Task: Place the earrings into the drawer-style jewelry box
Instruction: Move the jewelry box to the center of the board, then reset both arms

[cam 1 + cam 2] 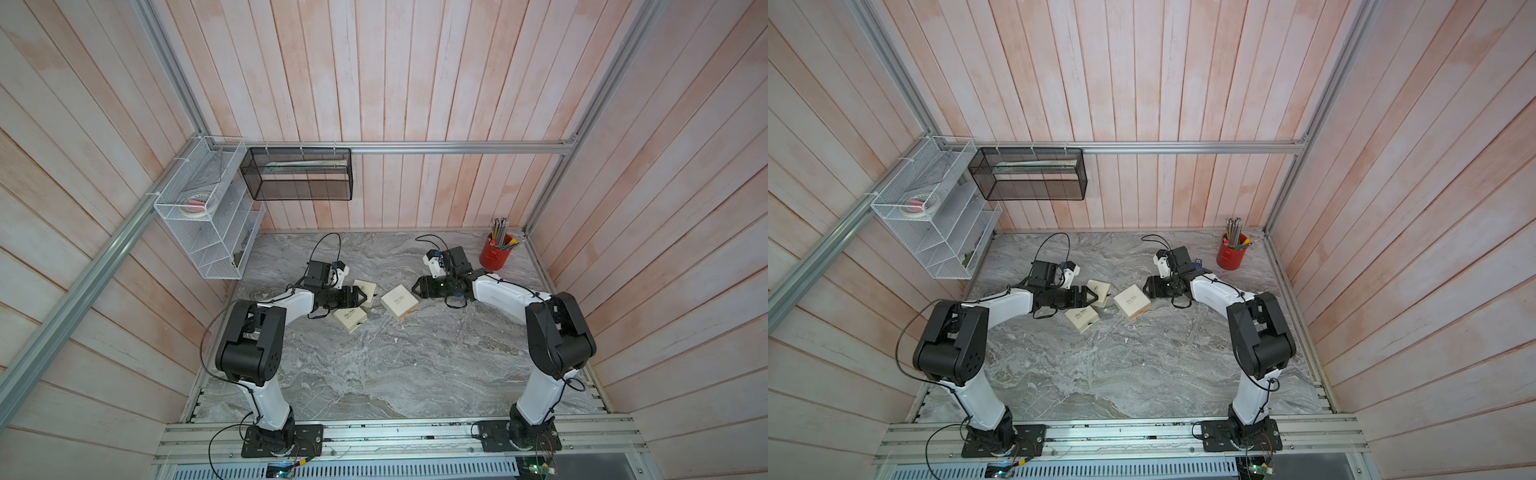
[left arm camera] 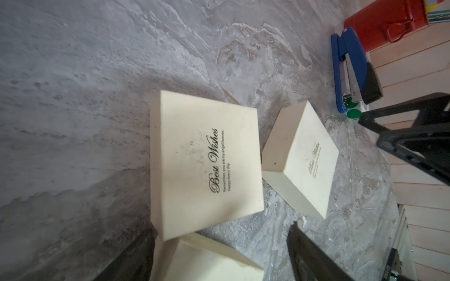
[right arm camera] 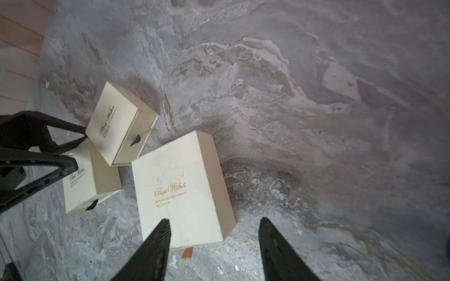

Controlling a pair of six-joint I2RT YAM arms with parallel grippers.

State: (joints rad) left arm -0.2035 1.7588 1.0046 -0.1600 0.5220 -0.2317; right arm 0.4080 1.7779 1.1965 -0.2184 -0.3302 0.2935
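Note:
Three cream drawer-style jewelry boxes lie mid-table: a large one (image 1: pixel 399 302) (image 3: pixel 180 187) and two small ones (image 1: pixel 365 288) (image 1: pixel 350 319). One small box (image 3: pixel 119 124) shows its drawer end with a dark pull tab. My left gripper (image 1: pixel 365 297) (image 2: pixel 219 243) is open, low over the two small boxes, with the nearer one (image 2: pixel 207 260) between its fingers, clear of one finger. My right gripper (image 1: pixel 414 286) (image 3: pixel 214 233) is open over the large box's near corner, beside its brown pull tab (image 3: pixel 187 251). The earrings are out of view.
A red pencil cup (image 1: pixel 494 255) stands at the back right, with a blue stapler (image 2: pixel 353 73) near it. A white wire rack (image 1: pixel 208 208) and a black mesh basket (image 1: pixel 299 174) hang on the back-left walls. The marble tabletop (image 1: pixel 374 365) stretches toward the front.

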